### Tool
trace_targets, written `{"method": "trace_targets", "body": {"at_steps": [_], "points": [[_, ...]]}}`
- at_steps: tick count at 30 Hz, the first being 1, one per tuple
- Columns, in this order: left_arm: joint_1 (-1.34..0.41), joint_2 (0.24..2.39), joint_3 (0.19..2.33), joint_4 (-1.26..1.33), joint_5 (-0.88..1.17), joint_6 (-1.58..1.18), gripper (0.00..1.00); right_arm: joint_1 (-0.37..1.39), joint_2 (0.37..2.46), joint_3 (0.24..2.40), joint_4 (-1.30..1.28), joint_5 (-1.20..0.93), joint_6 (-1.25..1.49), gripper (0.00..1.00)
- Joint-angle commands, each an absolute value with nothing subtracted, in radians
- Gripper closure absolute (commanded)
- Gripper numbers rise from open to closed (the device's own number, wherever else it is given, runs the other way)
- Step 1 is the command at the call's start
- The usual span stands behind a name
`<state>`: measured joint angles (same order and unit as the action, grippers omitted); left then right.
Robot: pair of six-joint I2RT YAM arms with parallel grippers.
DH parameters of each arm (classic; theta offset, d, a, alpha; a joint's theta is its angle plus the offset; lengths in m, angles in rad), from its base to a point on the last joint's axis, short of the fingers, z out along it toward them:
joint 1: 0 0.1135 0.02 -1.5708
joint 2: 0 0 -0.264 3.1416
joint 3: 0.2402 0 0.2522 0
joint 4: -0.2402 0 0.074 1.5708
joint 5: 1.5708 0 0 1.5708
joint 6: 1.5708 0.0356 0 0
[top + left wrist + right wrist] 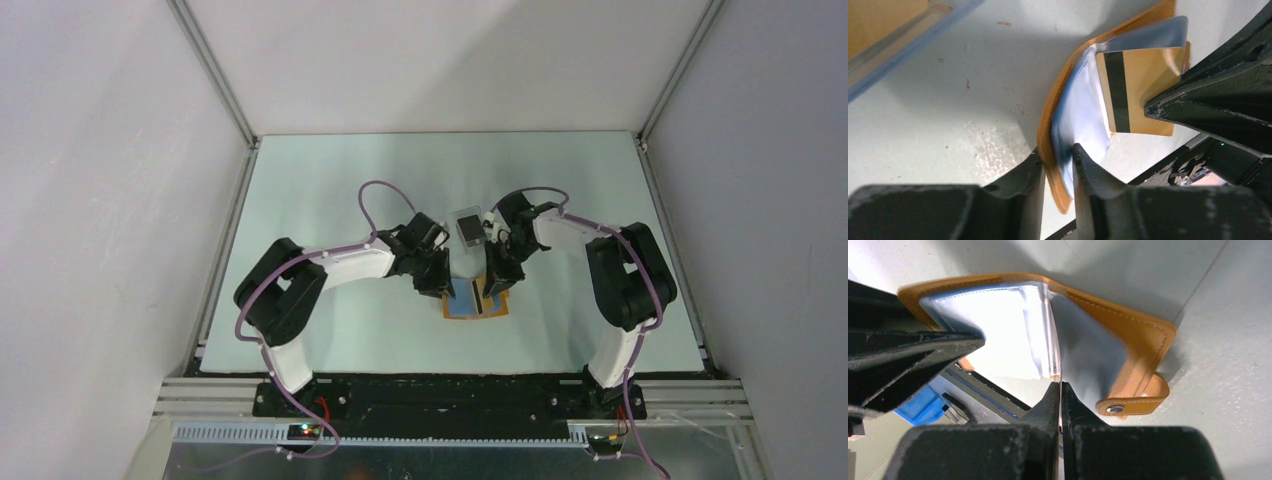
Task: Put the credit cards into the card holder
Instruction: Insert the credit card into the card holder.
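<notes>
The orange card holder lies open near the table's front edge, its clear inner sleeves showing. My left gripper is opening, with the near edge of its cover and a sleeve between its fingers. My right gripper is shut on a gold credit card with a black stripe, seen edge-on in the right wrist view. The card's far corner sits under a clear sleeve flap. The clasp strap hangs at the holder's right end. No other cards are in view.
A clear plastic rectangle with a black centre lies just behind the two grippers. Another clear piece with an orange centre lies at the upper left of the left wrist view. The table's black front rail runs close below the holder.
</notes>
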<state>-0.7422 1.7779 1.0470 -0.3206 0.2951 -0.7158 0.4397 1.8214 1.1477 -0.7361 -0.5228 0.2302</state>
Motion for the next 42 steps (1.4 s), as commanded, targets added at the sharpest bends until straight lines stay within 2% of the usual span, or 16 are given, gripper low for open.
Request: {"method": "trace_targets", "body": {"at_steps": [1, 5, 8, 12, 18, 26, 34, 42], "points": [[-0.743, 1.737, 1.063, -0.384, 0.263, -0.689, 0.62, 0.423, 1.827, 1.116, -0.725, -0.515, 0.203, 1.00], [-0.744, 1.706, 1.081, -0.483, 0.165, -0.683, 0.48, 0.423, 1.828, 1.090, -0.723, -0.526, 0.207, 1.00], [-0.744, 1.661, 1.080, -0.506, 0.128, -0.688, 0.46, 0.423, 1.826, 1.079, -0.720, -0.533, 0.213, 1.00], [-0.744, 1.615, 1.099, -0.508, 0.137, -0.684, 0.48, 0.427, 1.827, 1.074, -0.715, -0.545, 0.217, 1.00], [-0.743, 1.623, 1.186, -0.505, 0.241, -0.680, 0.58, 0.437, 1.826, 1.077, -0.705, -0.547, 0.225, 1.00], [-0.768, 1.682, 1.283, -0.506, 0.307, -0.691, 0.85, 0.445, 1.839, 1.074, -0.699, -0.550, 0.236, 1.00], [-0.794, 1.779, 1.180, -0.505, 0.232, -0.738, 0.98, 0.441, 1.839, 1.074, -0.684, -0.588, 0.250, 1.00], [-0.771, 1.829, 1.091, -0.525, 0.175, -0.763, 1.00, 0.427, 1.846, 1.045, -0.655, -0.619, 0.245, 1.00]]}}
